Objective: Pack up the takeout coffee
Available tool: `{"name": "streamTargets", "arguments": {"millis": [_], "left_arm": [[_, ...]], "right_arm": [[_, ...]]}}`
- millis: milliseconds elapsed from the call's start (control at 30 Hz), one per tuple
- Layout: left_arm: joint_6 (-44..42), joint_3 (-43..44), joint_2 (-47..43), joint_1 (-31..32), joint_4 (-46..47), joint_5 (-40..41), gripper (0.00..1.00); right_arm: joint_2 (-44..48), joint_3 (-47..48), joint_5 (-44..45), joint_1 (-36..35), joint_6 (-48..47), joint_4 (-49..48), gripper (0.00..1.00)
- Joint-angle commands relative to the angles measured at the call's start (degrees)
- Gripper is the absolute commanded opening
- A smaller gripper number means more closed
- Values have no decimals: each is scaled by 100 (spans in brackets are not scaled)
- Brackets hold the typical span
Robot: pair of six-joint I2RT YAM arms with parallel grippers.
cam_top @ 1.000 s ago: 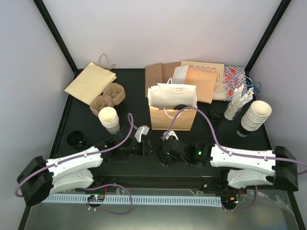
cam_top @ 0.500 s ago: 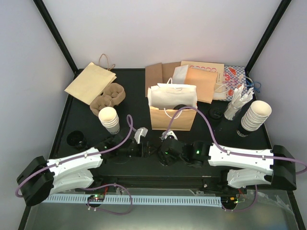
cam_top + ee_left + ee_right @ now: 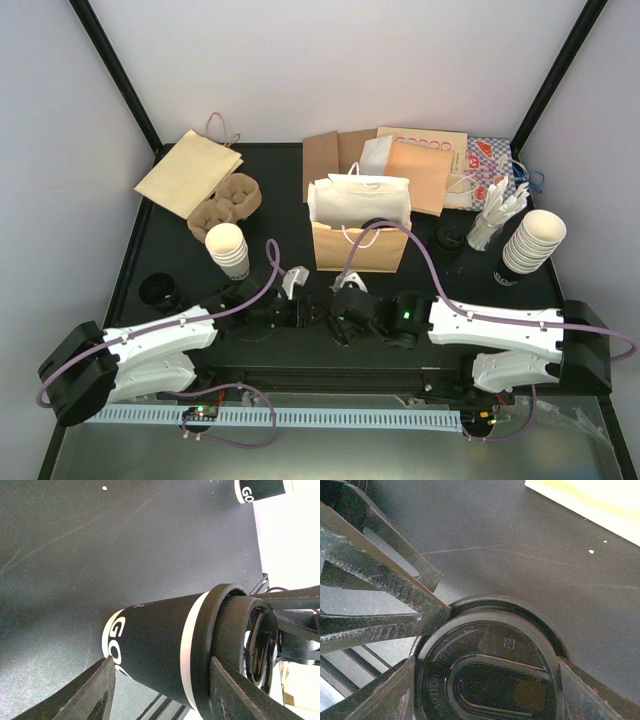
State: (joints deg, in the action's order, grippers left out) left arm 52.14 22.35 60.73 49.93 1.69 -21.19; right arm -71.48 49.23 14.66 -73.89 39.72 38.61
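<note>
A takeout coffee cup (image 3: 155, 645) stands upright on the black table (image 3: 165, 250), near the front edge and roughly centred, where the two arms meet. From the left wrist its wall looks dark with white lettering and a white band under the lid. Its round black sip lid (image 3: 490, 675) is seated on top.

The right gripper (image 3: 487, 665) comes down over the lid, with a finger pressed against the rim on each side, clamping the cup. The left gripper (image 3: 160, 662) straddles the cup body from the side. Its fingers sit very close to the wall, but I cannot tell whether they grip it.

Bare table surrounds the cup base on the sides that show. Just behind it stands an open brown paper bag (image 3: 360, 255), white on the inside. A stack of lidless cups (image 3: 228, 250) stands to the left, near the left arm, and a brown pulp carrier (image 3: 225, 200) lies beyond it. A second stack (image 3: 530, 240) stands well apart by the right edge. Flat bags (image 3: 400, 165) line the back edge.
</note>
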Motion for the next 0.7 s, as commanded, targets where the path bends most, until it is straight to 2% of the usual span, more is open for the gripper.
{"name": "streamTargets", "arguments": {"millis": [0,467,667], "left_arm": [[85,-118,345,-1,-511,254,52],[157,-187,535,4,-653,300,50],[110,-151,181,-1,-657,405,50]], "right_arm": [[-653,-499,-1197,-112,162,989,66],[-957,-484,-1887,-115,26,956,66],[-1031,-518,-2275,-117,3,815,66]]}}
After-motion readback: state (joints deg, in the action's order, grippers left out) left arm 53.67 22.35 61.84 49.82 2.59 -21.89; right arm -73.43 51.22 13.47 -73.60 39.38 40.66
